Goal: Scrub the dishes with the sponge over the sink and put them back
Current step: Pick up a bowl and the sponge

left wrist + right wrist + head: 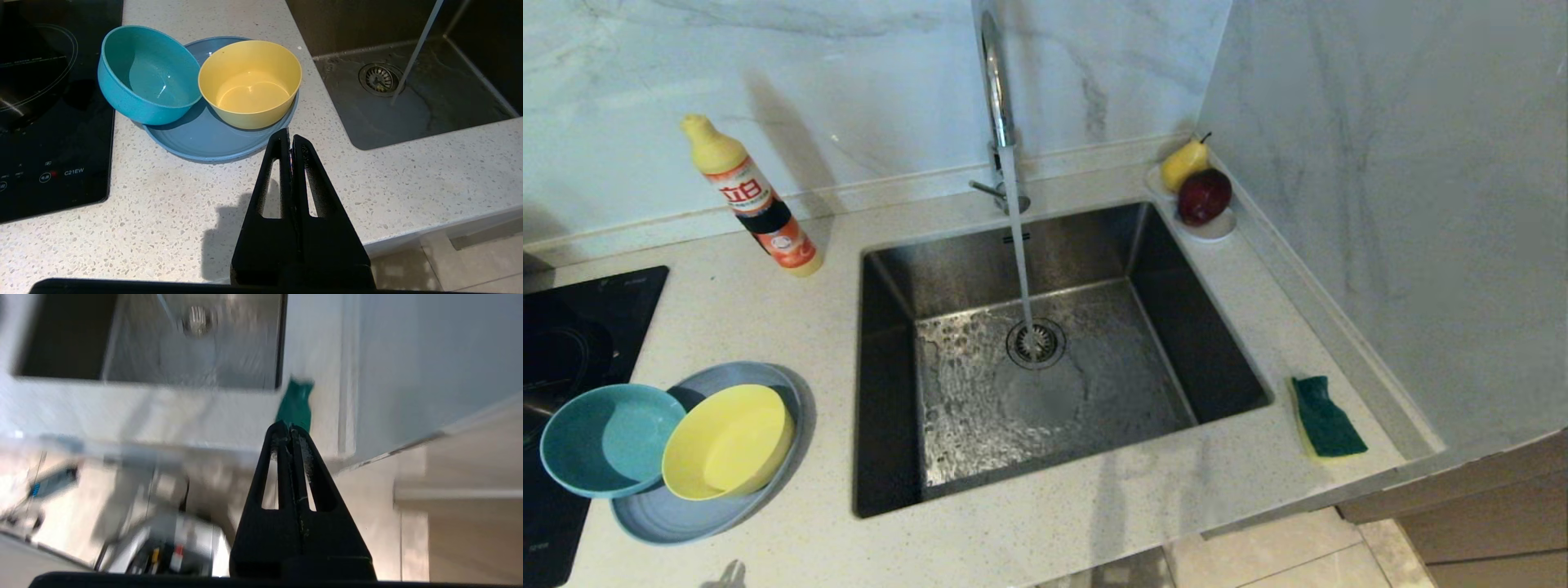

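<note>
A teal bowl (609, 438) and a yellow bowl (727, 441) rest on a grey-blue plate (768, 490) on the counter left of the sink (1045, 359). Water runs from the tap (996, 90) onto the drain. The sponge (1327, 416), green side up, lies on the counter right of the sink. My left gripper (289, 136) is shut and empty, hovering just short of the plate (212, 139), with the teal bowl (149, 75) and yellow bowl (250, 81) beyond it. My right gripper (288, 428) is shut and empty, off the counter's front edge, with the sponge (295, 404) beyond its tip.
A dish-soap bottle (756, 200) stands behind the dishes by the wall. A white saucer (1217, 227) with a pear and a red apple sits in the back right corner. A black cooktop (572, 343) lies at the far left. A wall closes off the right side.
</note>
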